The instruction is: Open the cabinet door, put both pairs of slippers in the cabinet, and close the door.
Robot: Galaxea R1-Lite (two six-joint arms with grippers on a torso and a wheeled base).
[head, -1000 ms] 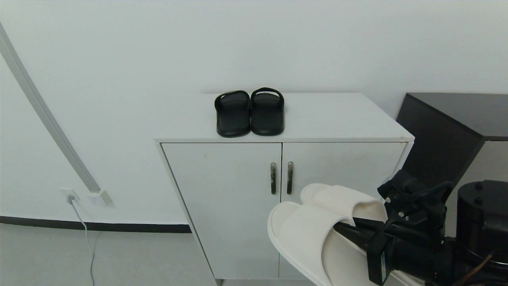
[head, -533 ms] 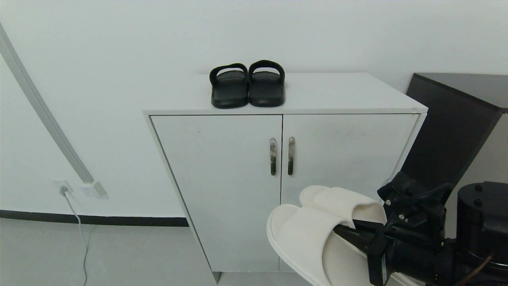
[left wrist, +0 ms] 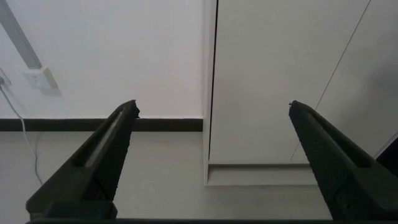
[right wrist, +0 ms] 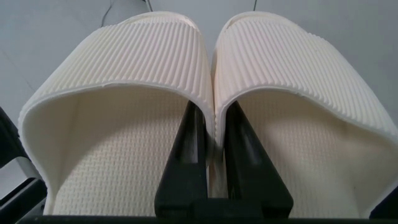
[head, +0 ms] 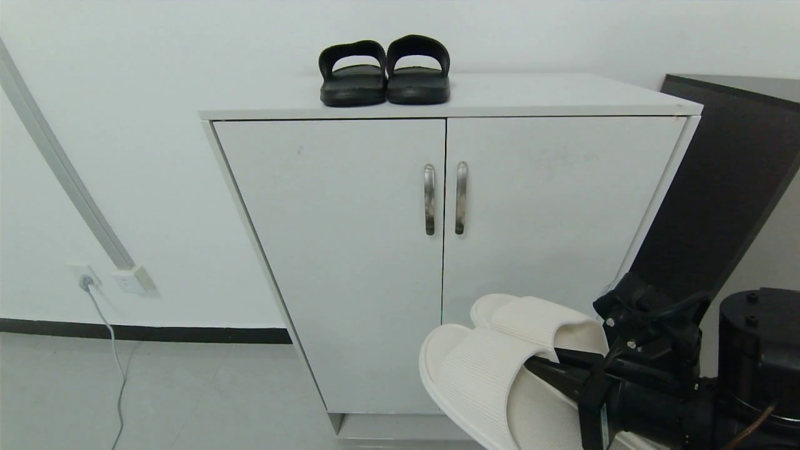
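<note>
A white two-door cabinet (head: pixel 350 262) stands against the wall with both doors shut, its two metal handles (head: pixel 429 199) side by side at the middle seam. A pair of black slippers (head: pixel 384 70) rests on its top. My right gripper (head: pixel 553 365) is low in front of the right door, shut on a pair of white ribbed slippers (head: pixel 494 362), pinching their inner edges together; close up the slippers (right wrist: pixel 211 99) flank the fingers (right wrist: pixel 189 143). My left gripper (left wrist: pixel 211 112) is open with nothing between its fingers, facing the cabinet's lower left corner (left wrist: pixel 208 177).
A dark cabinet (head: pixel 725 181) stands right of the white one. On the wall to the left are a slanted cable duct (head: pixel 56 156) and a socket (head: pixel 84 278) with a cable hanging to the grey floor (head: pixel 125 394), which is open in front of the cabinet.
The head camera has lowered, so the cabinet sits higher and larger in the picture. The right gripper keeps its hold on the white slippers in the same place.
</note>
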